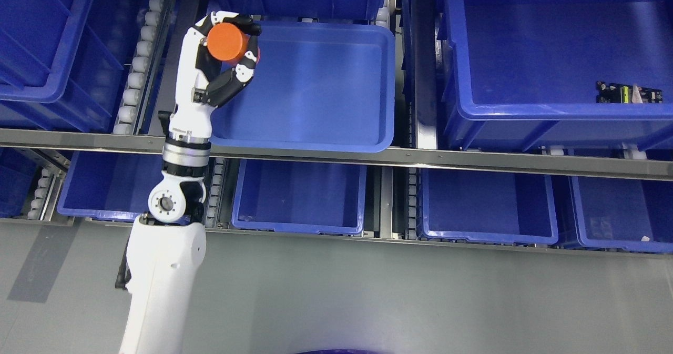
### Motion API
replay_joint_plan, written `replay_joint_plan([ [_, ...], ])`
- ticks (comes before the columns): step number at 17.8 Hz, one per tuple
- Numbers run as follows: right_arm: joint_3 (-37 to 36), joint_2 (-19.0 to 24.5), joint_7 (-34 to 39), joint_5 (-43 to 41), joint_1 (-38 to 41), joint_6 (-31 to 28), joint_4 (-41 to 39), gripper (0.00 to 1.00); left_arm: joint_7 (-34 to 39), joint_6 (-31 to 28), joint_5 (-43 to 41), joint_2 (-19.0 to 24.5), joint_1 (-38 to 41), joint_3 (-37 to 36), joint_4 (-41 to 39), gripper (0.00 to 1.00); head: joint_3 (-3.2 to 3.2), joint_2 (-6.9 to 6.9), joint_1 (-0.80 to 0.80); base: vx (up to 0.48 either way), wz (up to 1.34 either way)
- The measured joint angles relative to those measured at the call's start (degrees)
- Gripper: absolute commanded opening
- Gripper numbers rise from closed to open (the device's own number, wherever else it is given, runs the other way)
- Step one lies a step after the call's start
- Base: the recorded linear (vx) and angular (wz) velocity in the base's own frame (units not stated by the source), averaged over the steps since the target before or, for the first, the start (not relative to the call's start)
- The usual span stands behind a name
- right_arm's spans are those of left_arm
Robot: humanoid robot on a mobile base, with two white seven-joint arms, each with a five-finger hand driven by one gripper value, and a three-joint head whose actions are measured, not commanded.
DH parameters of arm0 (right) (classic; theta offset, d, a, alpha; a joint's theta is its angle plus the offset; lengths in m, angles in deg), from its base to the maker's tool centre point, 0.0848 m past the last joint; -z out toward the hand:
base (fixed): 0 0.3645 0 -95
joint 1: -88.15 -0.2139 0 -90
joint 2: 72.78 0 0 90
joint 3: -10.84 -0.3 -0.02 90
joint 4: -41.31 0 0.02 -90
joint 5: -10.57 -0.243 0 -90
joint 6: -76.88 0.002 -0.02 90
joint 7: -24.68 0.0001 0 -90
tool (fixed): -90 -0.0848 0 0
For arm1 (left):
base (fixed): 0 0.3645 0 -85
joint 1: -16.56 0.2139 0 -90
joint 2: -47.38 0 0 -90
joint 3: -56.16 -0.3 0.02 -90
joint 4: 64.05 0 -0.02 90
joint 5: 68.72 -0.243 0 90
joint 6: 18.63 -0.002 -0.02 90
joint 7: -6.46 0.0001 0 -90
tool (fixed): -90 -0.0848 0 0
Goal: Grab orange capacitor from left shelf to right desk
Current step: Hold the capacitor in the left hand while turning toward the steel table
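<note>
1. Closest to you is the white forearm of the left arm, rising from the bottom edge left of centre, over the grey floor (368,291), to the left hand (223,64) at the upper shelf.
2. Your left hand is clenched around the orange capacitor (227,42): dark fingers (231,83) wrap under it and a fingertip hooks over its top. You cannot see the right hand.
3. You are holding the capacitor at the far-left corner of the empty blue tray (315,80), seemingly just above the tray's rim rather than resting inside it.
4. Judged from this, the grab looks done and the lift-out looks under way; the whole carry to the right desk and the release are left. No desk shows here.
5. Watch the edges. The tray's left wall sits right under your wrist, a roller rail (139,64) runs just left of the hand, and the metal shelf beam (336,154) crosses below the wrist.
6. Open room lies toward you, over the floor; pulling back looks clearer than sweeping right, where the large blue bin (552,112) with a small circuit board (628,93) stands behind an upright divider (420,80).
7. Lower bins (299,196) lie beneath the beam, well clear of the hand.
</note>
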Motion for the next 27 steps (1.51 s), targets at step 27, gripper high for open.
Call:
replay_joint_plan([
  [27,0.00,-0.02,0.00,0.00,0.05,0.00,0.00,1.00,1.68,10.79,1.80,-0.08,26.37,-4.20,-13.66,0.01,0.00,0.00,0.00,-0.053,-0.52],
])
